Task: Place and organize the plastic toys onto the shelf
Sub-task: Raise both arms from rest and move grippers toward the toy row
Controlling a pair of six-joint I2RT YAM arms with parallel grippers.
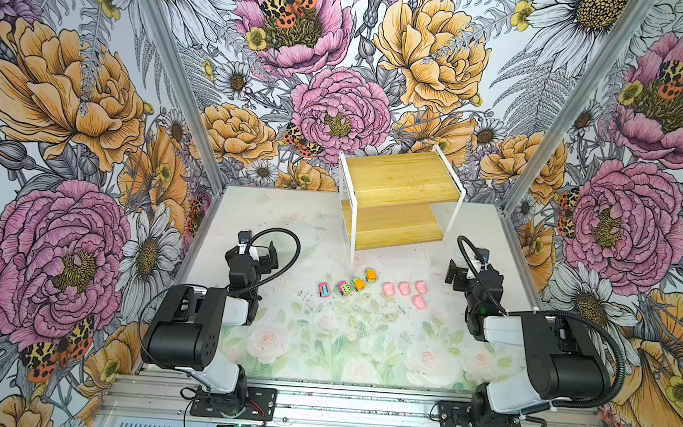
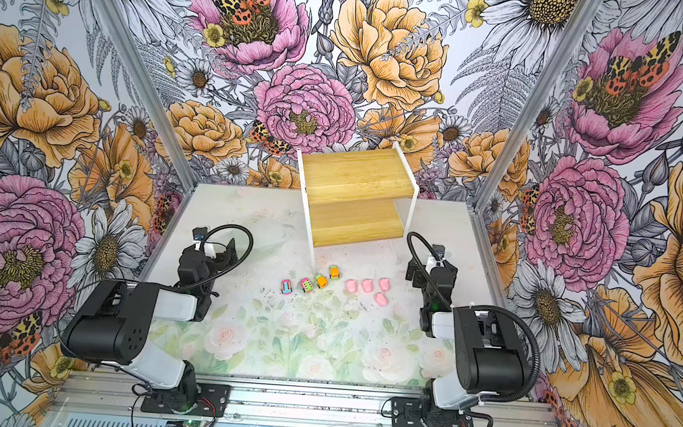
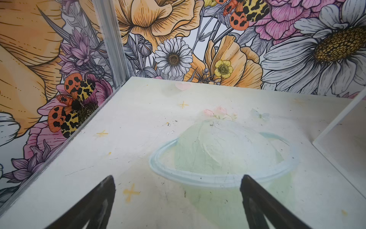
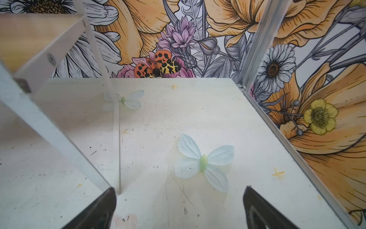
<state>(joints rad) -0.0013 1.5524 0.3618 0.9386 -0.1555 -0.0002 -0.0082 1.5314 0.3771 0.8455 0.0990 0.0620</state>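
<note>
The shelf (image 1: 401, 177) (image 2: 355, 178), two wooden boards in a thin white frame, stands at the back of the table with both boards bare. In front of it the plastic toys lie in a loose row: two pink cars (image 1: 324, 289) (image 1: 343, 288), two orange-and-green cars (image 1: 358, 283) (image 1: 371, 275) and several pink pigs (image 1: 404, 288) (image 2: 367, 285). My left gripper (image 1: 265, 256) (image 3: 177, 177) hovers open over bare table, left of the cars. To the right of the pigs, my right gripper (image 1: 458, 273) (image 4: 179, 189) is open beside the shelf's white frame (image 4: 49, 126). No toy shows in either wrist view.
Floral walls with aluminium corner posts (image 1: 176, 72) (image 1: 569, 103) close in the table on three sides. The arm bases (image 1: 233, 402) (image 1: 478, 419) sit on a rail at the front edge. The mat (image 1: 341, 348) is printed with pale flowers.
</note>
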